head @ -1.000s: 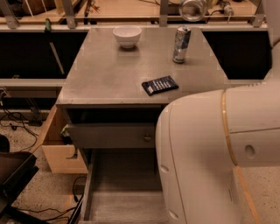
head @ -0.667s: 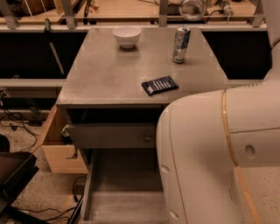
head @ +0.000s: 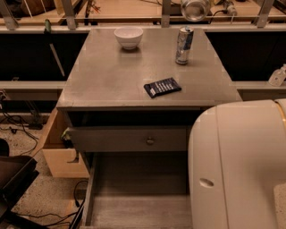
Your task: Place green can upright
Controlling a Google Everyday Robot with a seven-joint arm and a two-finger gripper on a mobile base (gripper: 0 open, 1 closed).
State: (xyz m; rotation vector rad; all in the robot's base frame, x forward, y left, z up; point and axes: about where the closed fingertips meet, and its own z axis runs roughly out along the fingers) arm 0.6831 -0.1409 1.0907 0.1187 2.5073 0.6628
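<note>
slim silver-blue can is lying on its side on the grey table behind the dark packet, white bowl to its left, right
No: the camera view shows the slim silver-blue can standing upright. It is on the grey table behind the dark flat packet, round white bowl to its left. The gripper is not in view.

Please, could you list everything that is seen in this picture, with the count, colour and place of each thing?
table: one, grey, centre.
open drawer: one, grey, pulled out below the table top.
bowl: one, white, back of the table top, just left of centre.
slim can: one, silver-blue, upright, far right of the table top.
packet: one, dark, flat, near the front edge.
round shiny object: one, silvery, top edge beyond the table; unidentifiable.
wooden box: one, light brown, on the floor to the left.
bottle: one, pale, right ledge.
green can: none recognisable.
arm casing: one, white, lower right.
gripper: not in view.
</note>
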